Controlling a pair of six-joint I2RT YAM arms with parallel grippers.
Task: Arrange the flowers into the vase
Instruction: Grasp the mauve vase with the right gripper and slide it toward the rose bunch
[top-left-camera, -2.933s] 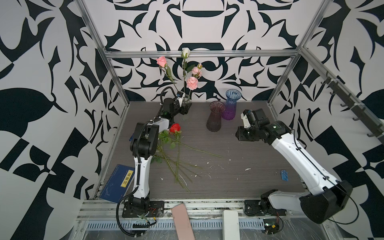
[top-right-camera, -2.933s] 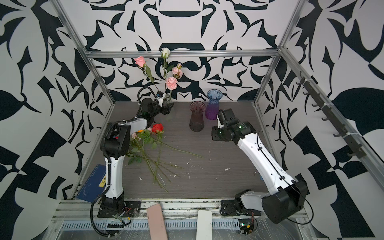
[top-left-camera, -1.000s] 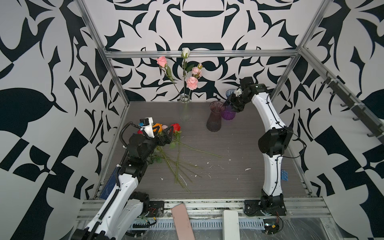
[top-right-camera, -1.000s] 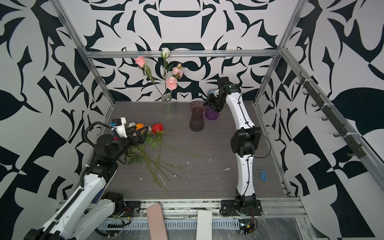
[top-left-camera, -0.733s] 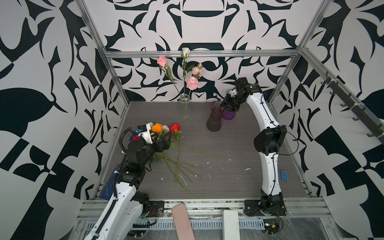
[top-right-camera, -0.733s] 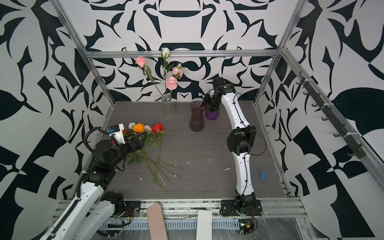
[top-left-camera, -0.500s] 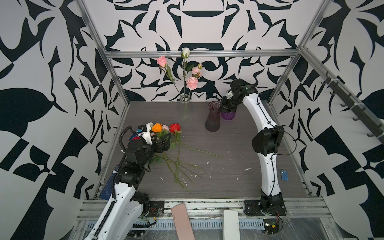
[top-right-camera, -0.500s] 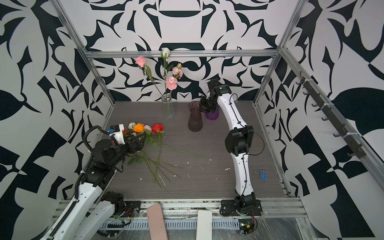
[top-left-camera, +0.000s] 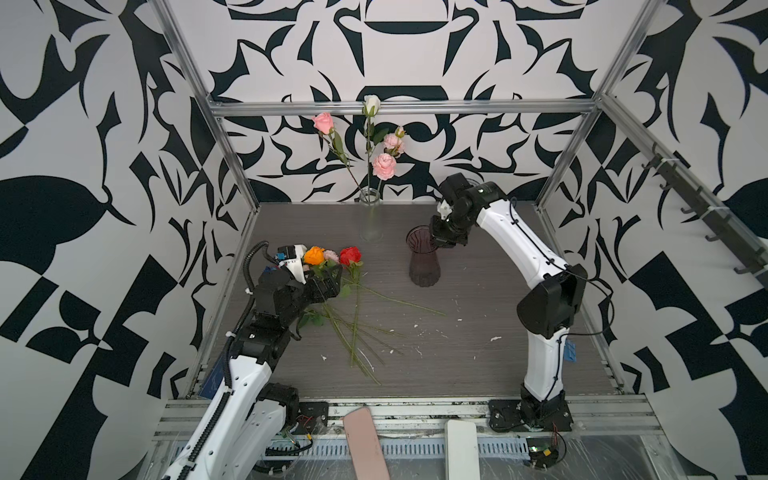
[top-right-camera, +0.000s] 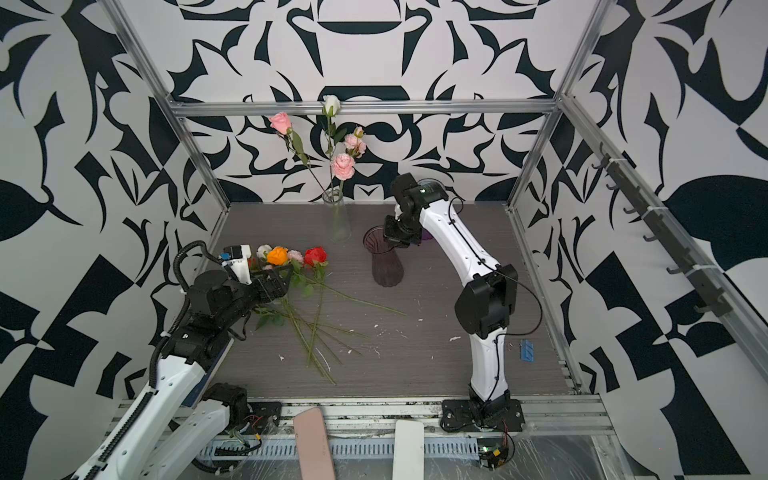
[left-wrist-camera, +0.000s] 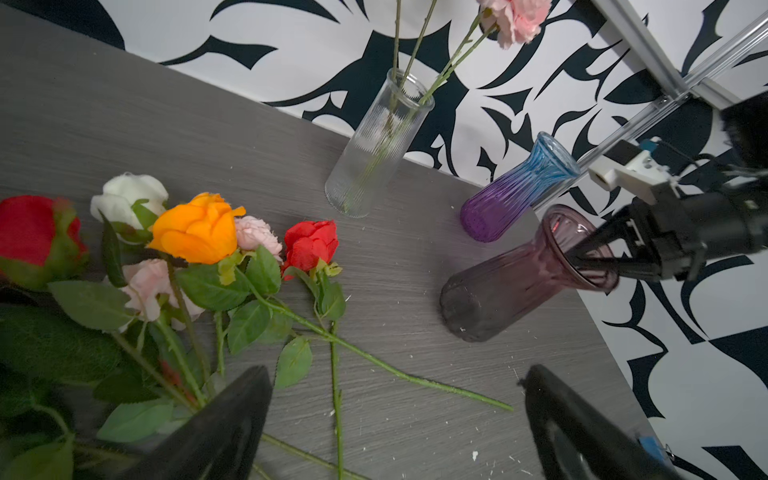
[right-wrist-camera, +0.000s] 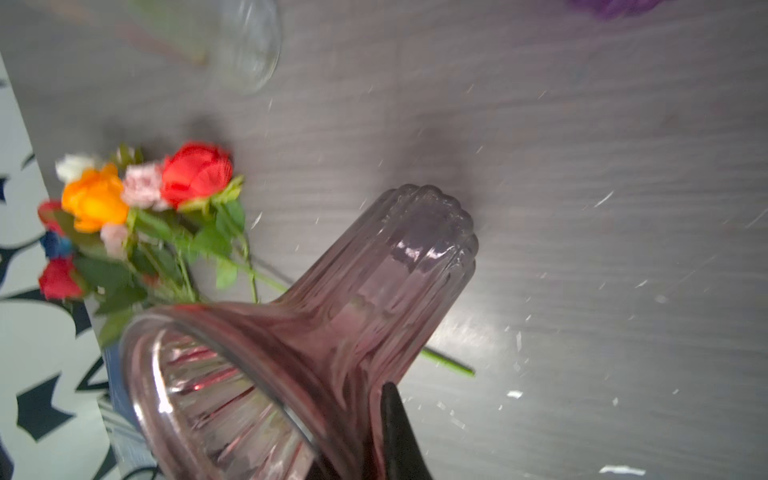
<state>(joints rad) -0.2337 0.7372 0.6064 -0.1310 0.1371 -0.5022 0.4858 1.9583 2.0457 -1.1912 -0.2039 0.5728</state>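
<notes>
Left wrist view shows three vases toward the far side of the surface (left-wrist-camera: 415, 324): a clear vase (left-wrist-camera: 376, 153), a blue-purple vase (left-wrist-camera: 513, 195) to its right, and a plum vase (left-wrist-camera: 498, 291) whose rim the right gripper (left-wrist-camera: 582, 259) pinches. Four pink and white blooms (top-left-camera: 384, 165) on long green stems stand in the clear vase. At least six loose flowers (left-wrist-camera: 195, 228) in red, orange, white and pink lie at the left, with the wide-open left gripper (left-wrist-camera: 397, 374) over their leafy stems.

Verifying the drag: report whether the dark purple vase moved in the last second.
Yes. The dark purple vase, rim pinched by the right gripper, has come toward the front edge of the table, farther from the clear vase.
</notes>
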